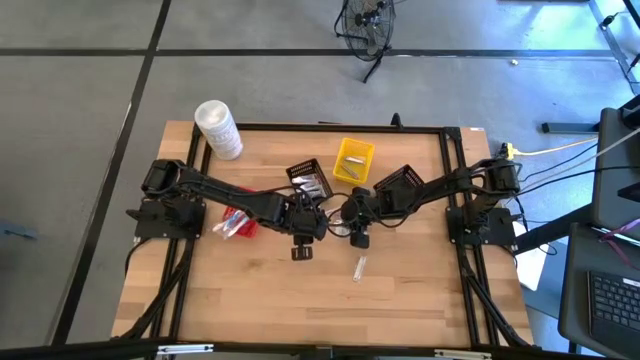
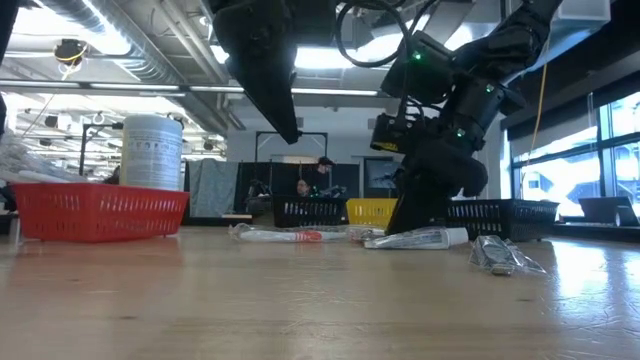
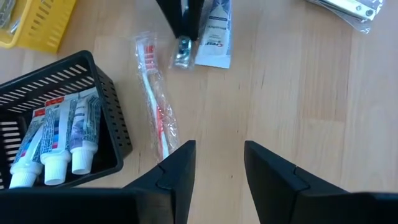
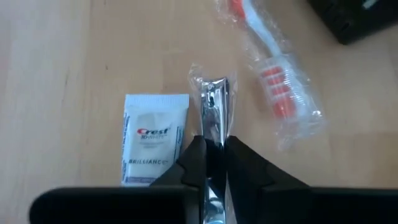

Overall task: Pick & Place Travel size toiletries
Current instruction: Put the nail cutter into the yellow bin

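Observation:
My right gripper (image 4: 214, 155) is over the table's middle, shut on a silvery nail clipper (image 4: 215, 102) in a clear wrapper. Beside the clipper a white Crest tube (image 4: 153, 138) lies flat, and a red-and-white wrapped toothbrush (image 4: 273, 71) lies on its other side. My left gripper (image 3: 219, 163) hovers open just left of it, above bare wood near the toothbrush (image 3: 155, 102). Three white tubes (image 3: 56, 140) lie in the black basket (image 3: 112, 124). A second wrapped nail clipper lies nearer the table's near edge. My right gripper pinches the wrapped nail clipper between its two fingers around its middle (image 4: 215, 127), with the clipper running lengthwise out ahead of and behind the fingers. The fingers (image 3: 184, 18) come down from above. Whether the clipper is off the wood, I cannot tell.
A yellow basket (image 1: 353, 160) and a second black basket (image 1: 400, 190) stand toward the far edge, a red basket (image 1: 236, 222) at the left, and a white tub (image 1: 218, 128) at the far left corner. Bare wood stretches along the near edge.

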